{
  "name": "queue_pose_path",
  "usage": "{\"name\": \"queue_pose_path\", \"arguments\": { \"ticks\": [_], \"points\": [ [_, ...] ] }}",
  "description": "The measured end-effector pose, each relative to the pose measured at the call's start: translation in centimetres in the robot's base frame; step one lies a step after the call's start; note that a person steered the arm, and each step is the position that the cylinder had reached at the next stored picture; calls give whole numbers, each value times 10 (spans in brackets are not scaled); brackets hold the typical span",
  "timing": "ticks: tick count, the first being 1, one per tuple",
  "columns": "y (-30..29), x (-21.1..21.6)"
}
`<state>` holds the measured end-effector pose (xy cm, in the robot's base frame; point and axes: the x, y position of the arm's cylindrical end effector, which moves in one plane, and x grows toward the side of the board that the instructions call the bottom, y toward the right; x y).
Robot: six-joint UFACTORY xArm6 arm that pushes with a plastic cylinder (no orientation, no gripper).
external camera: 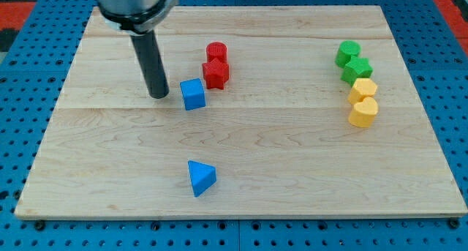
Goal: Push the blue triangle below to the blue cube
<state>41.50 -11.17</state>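
The blue triangle (200, 177) lies on the wooden board (292, 156) near the view's bottom, left of centre. The blue cube (193, 94) sits well above it, in the upper middle. My tip (159, 96) rests on the board just left of the blue cube, with a small gap between them. The tip is far above the blue triangle and slightly to its left.
A red cylinder (216, 51) and a red star-shaped block (216, 73) sit just up-right of the blue cube. At the view's right, two green blocks (349, 53) (357, 69) and two yellow blocks (363, 89) (363, 113) stand in a column.
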Motion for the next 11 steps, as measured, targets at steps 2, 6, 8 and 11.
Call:
{"name": "queue_pose_path", "arguments": {
  "ticks": [2,6,8,11],
  "points": [
    [58,1],
    [39,189],
    [89,154],
    [88,113]
  ]
}}
